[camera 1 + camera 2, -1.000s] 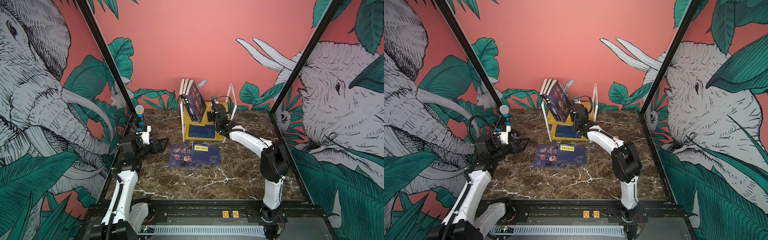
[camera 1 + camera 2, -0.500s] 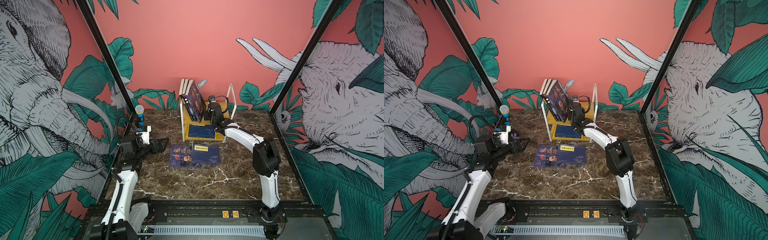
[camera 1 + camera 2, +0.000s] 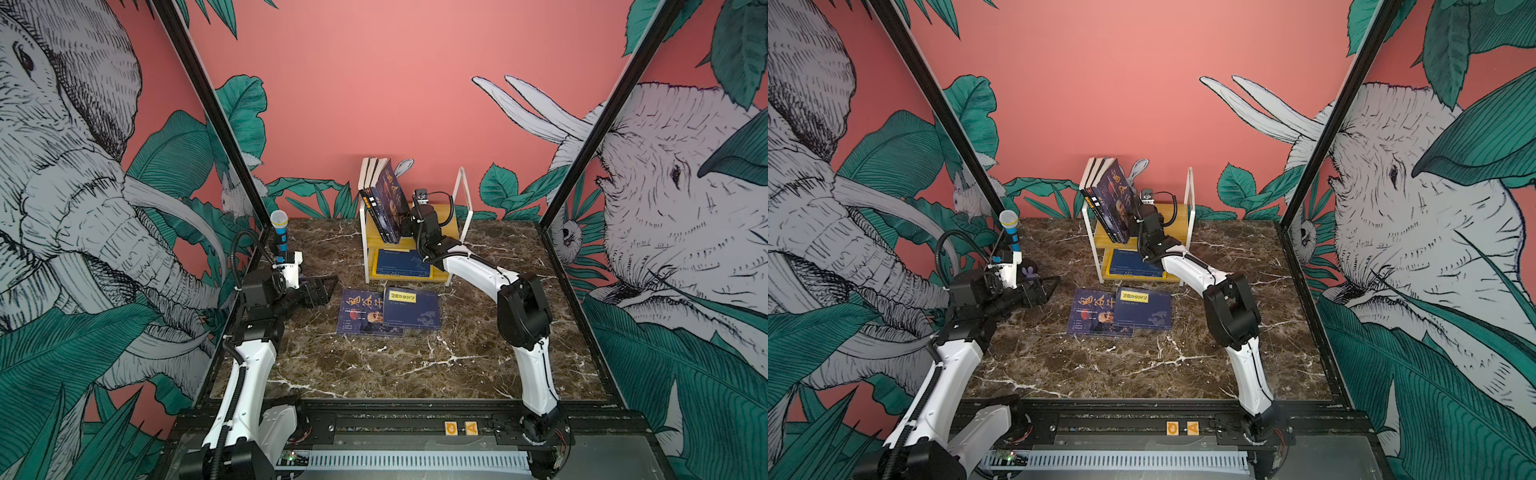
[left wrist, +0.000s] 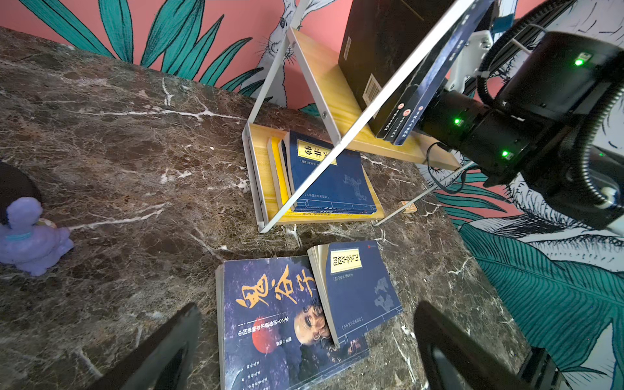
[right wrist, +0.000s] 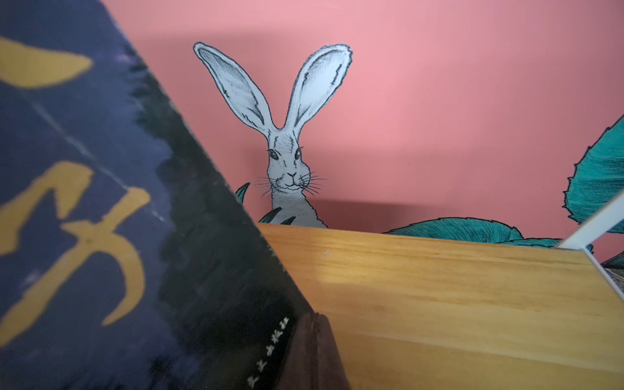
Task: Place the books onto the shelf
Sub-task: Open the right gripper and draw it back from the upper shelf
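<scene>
Here, the right gripper (image 3: 406, 226), clenched shut, is pressing against a navy gold-calligraphy book (image 3: 392, 203) leaning with two others on the upper board of the shelf (image 3: 451, 218) at the back edge of the table (image 3: 374, 365), apparently propping the row up. The left gripper (image 3: 330, 291), spread open and empty, is hovering near the left edge, facing a portrait-cover book (image 3: 359, 311) and the yellow-label book (image 3: 411, 309) overlapping it at the table's middle. A purple toy (image 4: 27, 233) is sitting clear of them.

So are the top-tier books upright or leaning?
Leaning. In both top views the books tilt left toward the shelf end; the right gripper sits beside them.
</scene>
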`<state>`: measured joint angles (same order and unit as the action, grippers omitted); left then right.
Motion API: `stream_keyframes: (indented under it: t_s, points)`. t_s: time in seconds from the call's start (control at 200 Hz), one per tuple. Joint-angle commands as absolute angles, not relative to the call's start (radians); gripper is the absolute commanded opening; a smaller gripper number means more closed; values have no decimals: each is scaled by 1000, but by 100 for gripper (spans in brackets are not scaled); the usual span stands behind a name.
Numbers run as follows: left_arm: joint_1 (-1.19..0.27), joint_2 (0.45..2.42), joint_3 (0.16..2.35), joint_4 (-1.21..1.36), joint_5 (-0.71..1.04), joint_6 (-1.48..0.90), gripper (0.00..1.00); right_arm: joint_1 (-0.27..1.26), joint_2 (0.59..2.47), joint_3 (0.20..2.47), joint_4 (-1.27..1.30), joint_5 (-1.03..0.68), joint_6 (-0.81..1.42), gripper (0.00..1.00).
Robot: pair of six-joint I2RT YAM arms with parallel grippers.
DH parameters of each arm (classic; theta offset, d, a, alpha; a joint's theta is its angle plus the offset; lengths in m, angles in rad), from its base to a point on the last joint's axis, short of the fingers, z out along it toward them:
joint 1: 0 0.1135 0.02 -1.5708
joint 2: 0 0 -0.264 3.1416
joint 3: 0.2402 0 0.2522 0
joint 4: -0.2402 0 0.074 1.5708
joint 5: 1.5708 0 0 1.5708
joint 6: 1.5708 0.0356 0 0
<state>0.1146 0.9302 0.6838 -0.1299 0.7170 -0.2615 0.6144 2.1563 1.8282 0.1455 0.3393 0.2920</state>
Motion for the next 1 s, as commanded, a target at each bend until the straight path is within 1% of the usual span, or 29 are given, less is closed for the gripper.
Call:
stream_keyframes:
  t_s: [0.0, 0.12, 0.265, 0.475, 0.685, 0.995]
  points:
    - [117, 916, 692, -128, 729, -253, 99, 632, 2217, 1837, 120, 309, 298, 2]
    - [117, 919, 700, -147, 727, -248, 100, 632, 2211, 1830, 118, 316, 275, 2]
    - [114, 917, 691, -130, 731, -253, 99, 626, 2186, 1827, 120, 327, 186, 4]
    - [116, 919, 694, -128, 728, -259, 99, 614, 2094, 1801, 91, 314, 138, 6]
    - [104, 930, 688, -63, 782, -369, 99, 631, 1913, 1656, 110, 292, 158, 10]
    - [55, 965, 658, -44, 766, -390, 100, 692, 1624, 1379, 92, 344, 141, 14]
